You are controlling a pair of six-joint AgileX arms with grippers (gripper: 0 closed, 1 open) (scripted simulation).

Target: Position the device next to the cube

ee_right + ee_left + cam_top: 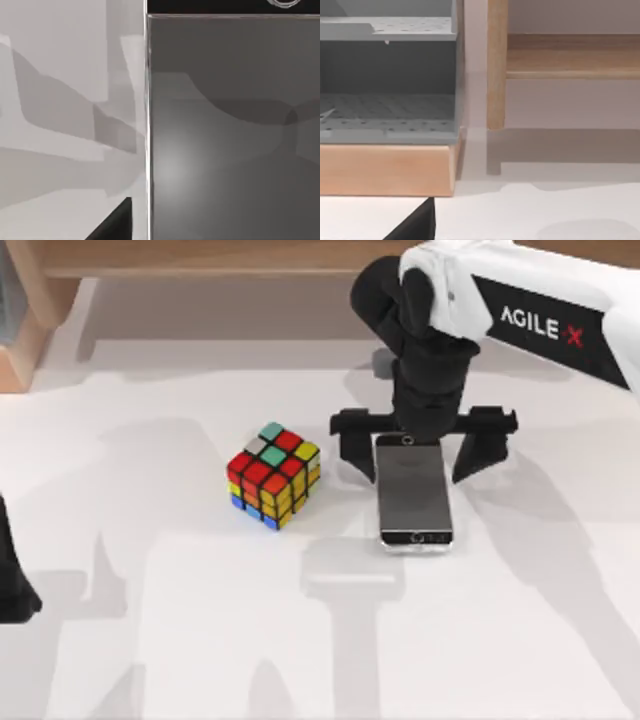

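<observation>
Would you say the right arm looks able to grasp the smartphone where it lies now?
Probably yes. The right gripper hangs over the far end of the smartphone, fingers spread wide to either side of it. The puzzle cube sits apart to the left, so nothing blocks the way down.

The flat rectangular smartphone with a dark glossy screen (414,492) lies flat on the white table (320,640), a bit right of the middle. The small puzzle cube with coloured stickers (273,475) sits on the table to the left of the phone, near it but apart. The right gripper (423,450) is above the phone's far end, one finger on each side, perhaps just clear of it. The left arm (14,585) is at the table's left edge.
</observation>
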